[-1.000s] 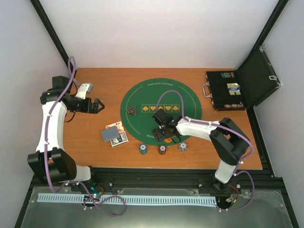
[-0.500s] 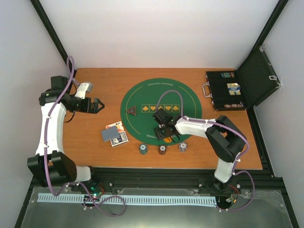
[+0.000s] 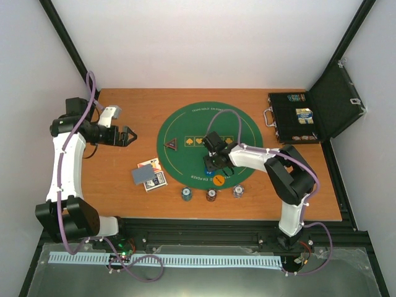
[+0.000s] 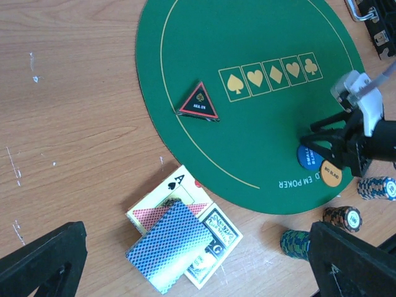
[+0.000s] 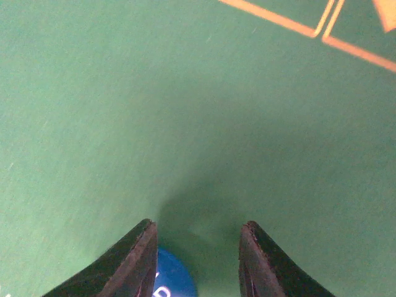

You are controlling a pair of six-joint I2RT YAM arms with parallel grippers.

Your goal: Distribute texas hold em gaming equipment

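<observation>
The orange disc [image 3: 219, 180] and the blue disc [image 4: 307, 156] lie side by side on the near part of the green mat [image 3: 185, 127]. My right gripper [image 3: 211, 163] hovers low just behind them, open and empty. In the right wrist view the blue disc [image 5: 174, 278] shows beside the left finger [image 5: 137, 263]. The dark triangle marker [image 3: 171, 143] sits on the mat's left side. The blue-backed cards [image 3: 148, 176] lie on the table left of the mat. Three chip stacks [image 3: 211, 195] stand in front of the mat. My left gripper [image 3: 127, 136] is open, high over the table's left.
The black hinged case [image 3: 296, 117] stands open at the far right, with card packs and chips inside. The cards [image 4: 168, 244] rest on face-up cards and a box. The table's front edge runs just below the chip stacks.
My right gripper has drawn back toward the mat's middle, and the orange disc now shows uncovered on the mat's near edge. The left arm has hardly moved.
</observation>
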